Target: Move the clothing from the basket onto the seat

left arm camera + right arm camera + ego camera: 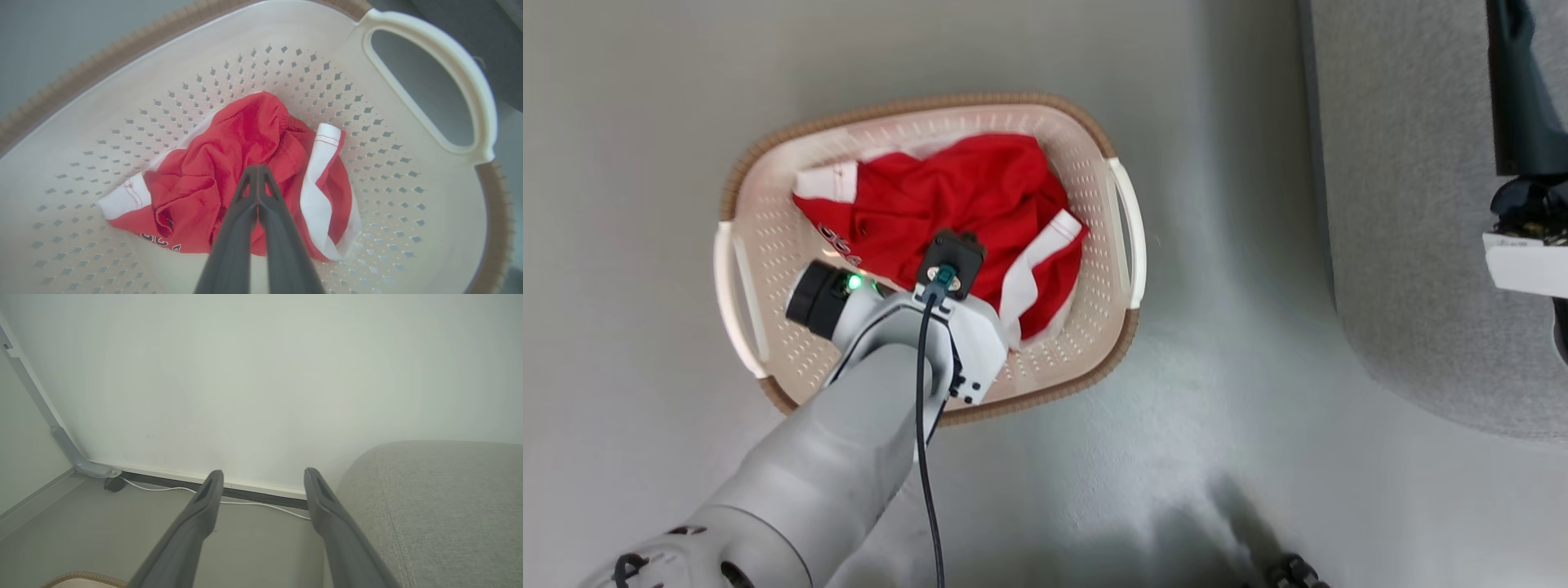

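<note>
My left gripper is closed tight over the clothing, frame centre, in the basket; hold unclear. Right gripper wide open, empty.

clothing in basket, seat to its right.

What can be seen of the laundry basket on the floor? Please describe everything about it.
The laundry basket is oval, cream-white plastic by its look, with a brown woven-looking rim, perforated walls and a white handle at each end. It stands upright on the grey floor, left of the grey sofa. Crumpled red clothing with white trim lies inside, and the left gripper, shut, reaches down to the cloth.
</note>
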Motion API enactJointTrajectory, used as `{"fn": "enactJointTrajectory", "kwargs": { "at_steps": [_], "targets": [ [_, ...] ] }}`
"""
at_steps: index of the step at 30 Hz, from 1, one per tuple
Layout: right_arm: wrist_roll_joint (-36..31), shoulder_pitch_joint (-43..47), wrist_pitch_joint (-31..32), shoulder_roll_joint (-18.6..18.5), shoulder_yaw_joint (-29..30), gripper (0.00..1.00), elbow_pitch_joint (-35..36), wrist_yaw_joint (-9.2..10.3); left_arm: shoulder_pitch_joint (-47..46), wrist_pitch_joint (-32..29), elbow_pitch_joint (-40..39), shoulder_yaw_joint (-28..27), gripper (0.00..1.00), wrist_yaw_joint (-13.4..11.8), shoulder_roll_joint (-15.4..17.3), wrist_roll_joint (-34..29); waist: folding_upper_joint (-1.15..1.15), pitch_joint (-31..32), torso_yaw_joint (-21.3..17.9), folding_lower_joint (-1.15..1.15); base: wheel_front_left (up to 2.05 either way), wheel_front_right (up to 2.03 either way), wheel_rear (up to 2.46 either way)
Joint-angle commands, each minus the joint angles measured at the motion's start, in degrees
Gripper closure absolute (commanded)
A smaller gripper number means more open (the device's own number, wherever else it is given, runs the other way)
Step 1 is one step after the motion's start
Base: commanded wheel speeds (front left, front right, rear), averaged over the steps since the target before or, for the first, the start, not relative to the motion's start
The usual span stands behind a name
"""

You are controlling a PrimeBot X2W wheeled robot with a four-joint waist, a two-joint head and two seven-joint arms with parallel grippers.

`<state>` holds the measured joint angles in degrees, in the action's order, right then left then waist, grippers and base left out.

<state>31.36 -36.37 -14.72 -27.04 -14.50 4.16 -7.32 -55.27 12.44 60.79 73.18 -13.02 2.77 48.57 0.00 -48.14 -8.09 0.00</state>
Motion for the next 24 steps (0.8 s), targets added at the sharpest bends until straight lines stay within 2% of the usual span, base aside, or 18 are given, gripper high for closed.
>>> {"fn": "enactJointTrajectory", "kwargs": {
  "at_steps": [1, 4, 6, 10, 14, 15, 16, 17, 18, 20, 21, 24],
  "targets": [
    [0.2, 3.7, -0.3, -1.1, -0.5, 0.00, 0.1, -0.17, 2.3, 1.6, -1.3, -1.1, 1.00, -0.6, 0.1, 1.2, 0.00, 5.1, 1.6, 0.00, 0.00, 0.00, 0.00],
    [0.1, 5.1, -0.3, -1.0, -0.8, 0.00, -1.6, -0.17, 4.2, 2.4, -2.9, -2.6, 1.00, -1.0, 0.1, 2.4, 0.00, 8.7, 2.5, 0.00, 0.00, 0.00, 0.00],
    [0.0, 6.0, -0.3, -0.9, -0.9, 0.00, -2.7, -0.17, 4.8, 2.5, -6.1, -5.3, 1.00, -2.0, 0.1, 0.9, 0.00, 11.1, 3.2, 0.00, 0.00, 0.00, 0.00],
    [-0.2, 8.2, -0.3, -0.1, -1.3, 0.00, -4.7, -0.17, 8.9, 2.5, -12.4, -12.3, 1.00, -3.4, 0.1, -6.1, 0.00, 15.7, 4.4, 0.00, 0.00, 0.00, 0.00],
    [-0.6, 10.2, -0.3, 1.3, -1.9, 0.00, -6.7, -0.17, 15.0, 2.5, -19.1, -20.6, 1.00, -2.7, 0.1, -14.4, 0.00, 19.9, 5.3, 0.00, 0.00, 0.00, 0.00],
    [-0.6, 10.2, -0.3, 1.3, -1.9, 0.00, -6.7, -0.17, 15.0, 2.5, -19.1, -20.6, 1.00, -2.7, 0.1, -14.4, 0.00, 19.9, 5.3, 0.00, 0.00, 0.00, 0.00],
    [-0.7, 10.6, -0.3, 1.6, -2.1, 0.00, -7.3, -0.17, 16.6, 2.5, -20.7, -22.7, 0.75, -2.5, 0.1, -16.4, 0.00, 20.9, 5.5, 0.00, 0.00, 0.00, 0.00],
    [-0.7, 11.0, -0.3, 2.0, -2.2, 0.00, -7.8, -0.17, 18.3, 2.5, -22.4, -24.7, 0.30, -2.2, 0.1, -18.3, 0.00, 21.9, 5.7, 0.00, 0.00, 0.00, 0.00],
    [-0.7, 11.5, -0.3, 2.3, -2.4, 0.00, -8.3, -0.17, 19.9, 2.5, -24.0, -26.6, 0.00, -1.8, 0.1, -20.2, 0.00, 22.8, 5.9, 0.00, 0.00, 0.00, 0.00],
    [-0.9, 12.2, -0.3, 2.9, -2.5, 0.00, -9.2, -0.17, 22.8, 2.5, -27.1, -30.3, 0.00, -1.3, 0.1, -23.4, 0.00, 24.5, 6.3, 0.00, 0.00, 0.00, 0.00],
    [-1.1, 12.9, -0.3, 3.5, -2.6, 0.00, -9.9, -0.17, 25.7, 2.5, -30.3, -33.9, 0.00, -0.6, 0.1, -26.0, 0.00, 26.0, 6.6, 0.00, 0.00, 0.00, 0.00],
    [-1.3, 13.9, -0.3, 4.5, -2.5, 0.00, -11.0, -0.17, 29.8, 2.5, -34.6, -38.7, 0.00, 0.6, 0.1, -29.1, 0.00, 28.2, 6.8, 0.00, 0.00, 0.00, 0.00]
  ]
}}
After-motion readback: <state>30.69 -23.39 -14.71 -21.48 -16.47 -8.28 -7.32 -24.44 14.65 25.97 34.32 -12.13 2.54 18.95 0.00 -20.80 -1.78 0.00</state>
